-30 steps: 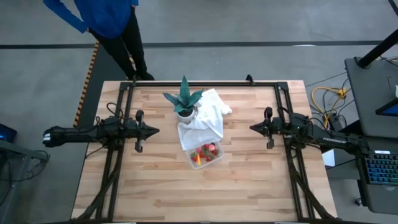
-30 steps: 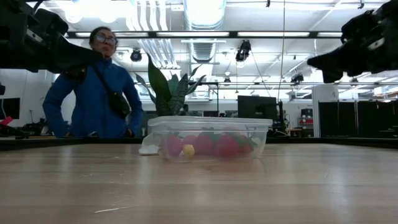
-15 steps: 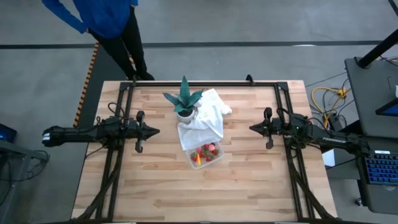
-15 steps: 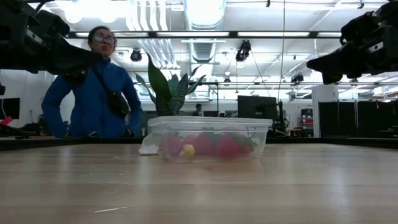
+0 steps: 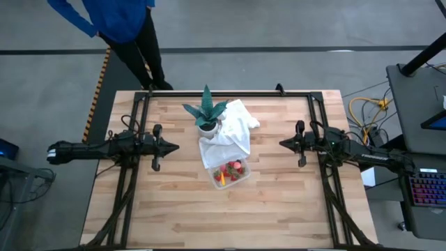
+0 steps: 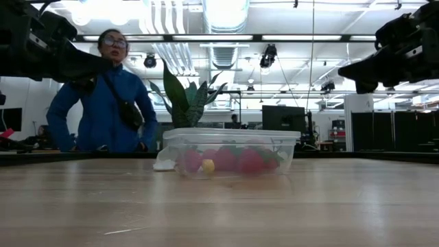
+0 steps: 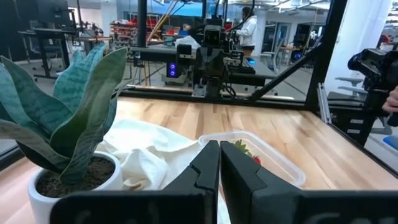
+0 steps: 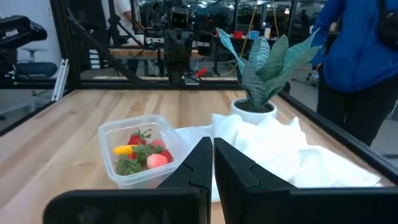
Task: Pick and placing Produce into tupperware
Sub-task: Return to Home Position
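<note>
The clear tupperware (image 5: 231, 173) stands on the table's middle, its far end on the white cloth. Inside lies the produce (image 5: 231, 171): red strawberry pieces, a pale pink one (image 8: 156, 160) and a yellow-orange one (image 8: 123, 150). In the low view the tupperware (image 6: 233, 151) shows the red and yellow pieces through its wall. My left gripper (image 5: 175, 147) hovers shut above the table's left side, pointing at the cloth. My right gripper (image 5: 282, 143) hovers shut above the right side, pointing left. Both hang well above the table and touch nothing.
A green spiky plant in a white pot (image 5: 206, 115) stands at the cloth's far left. The white cloth (image 5: 232, 132) spreads from the pot to the tupperware. A person in blue (image 6: 104, 103) stands beyond the far edge. Bare wood lies near and to both sides.
</note>
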`<action>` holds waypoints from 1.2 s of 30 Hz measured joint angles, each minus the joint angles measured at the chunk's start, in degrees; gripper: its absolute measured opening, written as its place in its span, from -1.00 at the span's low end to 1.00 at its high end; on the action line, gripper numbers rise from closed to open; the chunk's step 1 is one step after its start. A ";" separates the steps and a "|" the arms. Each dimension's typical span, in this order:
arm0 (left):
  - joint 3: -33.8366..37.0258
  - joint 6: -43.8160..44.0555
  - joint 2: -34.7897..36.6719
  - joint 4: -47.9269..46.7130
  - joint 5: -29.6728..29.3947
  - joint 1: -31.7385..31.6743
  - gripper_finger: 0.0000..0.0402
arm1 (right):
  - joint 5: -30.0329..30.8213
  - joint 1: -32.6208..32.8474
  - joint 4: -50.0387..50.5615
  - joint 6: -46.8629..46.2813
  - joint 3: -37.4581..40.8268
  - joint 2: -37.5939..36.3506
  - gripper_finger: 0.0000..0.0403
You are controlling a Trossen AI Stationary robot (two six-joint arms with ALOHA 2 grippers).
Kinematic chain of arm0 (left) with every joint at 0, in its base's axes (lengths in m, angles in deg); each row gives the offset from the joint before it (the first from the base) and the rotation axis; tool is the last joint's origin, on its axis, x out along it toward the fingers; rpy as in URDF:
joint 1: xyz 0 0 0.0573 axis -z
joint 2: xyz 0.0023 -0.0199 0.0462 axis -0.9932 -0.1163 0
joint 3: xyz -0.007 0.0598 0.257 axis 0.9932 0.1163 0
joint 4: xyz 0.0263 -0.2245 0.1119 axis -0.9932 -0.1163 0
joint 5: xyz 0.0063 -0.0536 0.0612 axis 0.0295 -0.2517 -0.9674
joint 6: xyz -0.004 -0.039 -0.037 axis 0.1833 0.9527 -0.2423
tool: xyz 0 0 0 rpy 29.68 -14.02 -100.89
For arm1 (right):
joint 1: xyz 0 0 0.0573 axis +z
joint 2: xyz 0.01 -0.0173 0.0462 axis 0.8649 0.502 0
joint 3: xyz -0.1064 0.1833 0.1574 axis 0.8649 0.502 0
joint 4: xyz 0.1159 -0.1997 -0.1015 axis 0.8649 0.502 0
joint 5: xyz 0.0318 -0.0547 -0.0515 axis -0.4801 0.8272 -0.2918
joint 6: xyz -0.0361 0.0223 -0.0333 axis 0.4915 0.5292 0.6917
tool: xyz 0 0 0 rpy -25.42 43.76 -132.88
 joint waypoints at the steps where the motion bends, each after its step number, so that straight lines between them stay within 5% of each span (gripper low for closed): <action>1: 0.00 0.08 0.00 0.02 0.00 0.00 -1.00 | 0.00 0.00 0.16 -0.80 0.00 0.02 -0.96; 36: 0.02 0.31 0.09 0.10 0.02 0.00 -1.00 | 0.00 0.00 0.25 -2.72 0.00 0.08 -0.96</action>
